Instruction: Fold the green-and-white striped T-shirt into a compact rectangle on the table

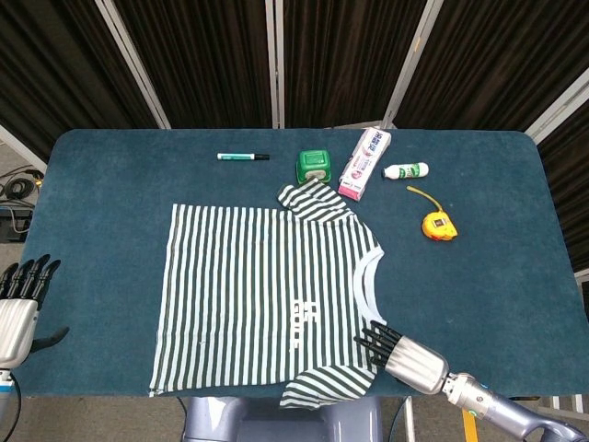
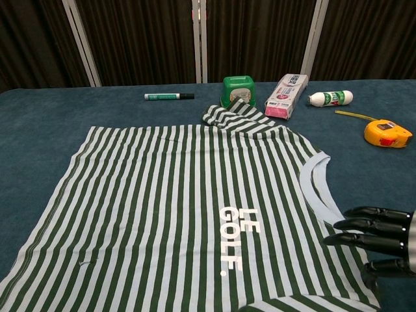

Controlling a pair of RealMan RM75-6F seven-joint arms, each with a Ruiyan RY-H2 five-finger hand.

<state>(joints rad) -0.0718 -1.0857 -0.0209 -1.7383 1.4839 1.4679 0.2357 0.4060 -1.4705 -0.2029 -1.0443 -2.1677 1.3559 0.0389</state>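
While the right robot hand (image 1: 398, 351) has its dark fingers spread and stretched out flat over the near shoulder of the green-and-white striped cotton T-shirt (image 1: 267, 295), just below the white collar band, it isn't pinching or lifting any cloth that I can see, so it's open and holding nothing. From the chest camera the fingertips (image 2: 344, 224) look like they sit right at the fabric, but I can't tell if they actually touch it.

The left robot hand (image 1: 17, 304) is well off to the hem side of the shirt, at the edge of the blue felt-covered counter (image 1: 110, 221), fingers apart, also empty.

Progress-wise: basically nothing folded yet. The shirt lies spread flat in the middle of the counter, collar toward the robot's right, print facing up. Only the far sleeve is a bit rumpled, and the near sleeve hangs at the counter's front edge. My guess is every fold is yet to come.

Beyond the shirt's far sleeve sit a green plastic tub (image 1: 313, 166), a pink-and-white box (image 1: 364, 163), a small white bottle (image 1: 406, 170), a green marker pen (image 1: 243, 157) and a yellow tape measure (image 1: 439, 225).
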